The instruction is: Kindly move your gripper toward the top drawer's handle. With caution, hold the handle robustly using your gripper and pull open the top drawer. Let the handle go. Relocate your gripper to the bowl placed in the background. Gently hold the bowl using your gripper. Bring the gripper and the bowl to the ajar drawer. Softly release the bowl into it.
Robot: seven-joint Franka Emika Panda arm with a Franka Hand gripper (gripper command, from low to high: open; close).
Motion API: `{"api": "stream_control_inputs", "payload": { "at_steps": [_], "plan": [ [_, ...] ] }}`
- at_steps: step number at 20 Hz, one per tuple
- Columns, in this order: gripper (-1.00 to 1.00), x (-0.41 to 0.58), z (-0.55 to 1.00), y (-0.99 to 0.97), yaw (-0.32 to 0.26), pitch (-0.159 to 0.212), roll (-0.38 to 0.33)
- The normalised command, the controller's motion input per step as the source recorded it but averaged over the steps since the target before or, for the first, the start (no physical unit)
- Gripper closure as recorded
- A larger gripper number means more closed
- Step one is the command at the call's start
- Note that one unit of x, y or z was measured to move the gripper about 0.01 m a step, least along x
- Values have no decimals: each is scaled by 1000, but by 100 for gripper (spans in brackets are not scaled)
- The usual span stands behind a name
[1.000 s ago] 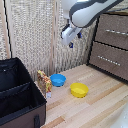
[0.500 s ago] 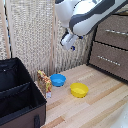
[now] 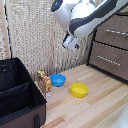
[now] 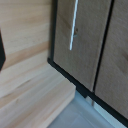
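Swinging toward the dresser, my gripper (image 3: 70, 42) has left the round blue bowl (image 3: 58, 79); its jaws are open. No writing is legible on the brown top drawer (image 3: 116, 33) or its pale bar handle (image 4: 73, 26).

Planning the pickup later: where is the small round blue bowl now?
In the exterior view, the small round blue bowl sits on the wooden table top, left of the yellow bowl.

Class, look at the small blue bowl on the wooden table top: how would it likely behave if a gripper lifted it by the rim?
The blue bowl looks rigid and thin-walled, so probably light and stiff. Its glossy surface may be slippery in a pinch. Held by one side, it would likely tilt.
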Motion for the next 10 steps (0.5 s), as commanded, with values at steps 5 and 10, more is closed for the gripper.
{"api": "stream_control_inputs", "payload": {
  "at_steps": [5,10],
  "plan": [
    [-100,12,191,-35,0,0,-364],
    [-100,-2,204,-616,6,-50,-254]
  ]
}}
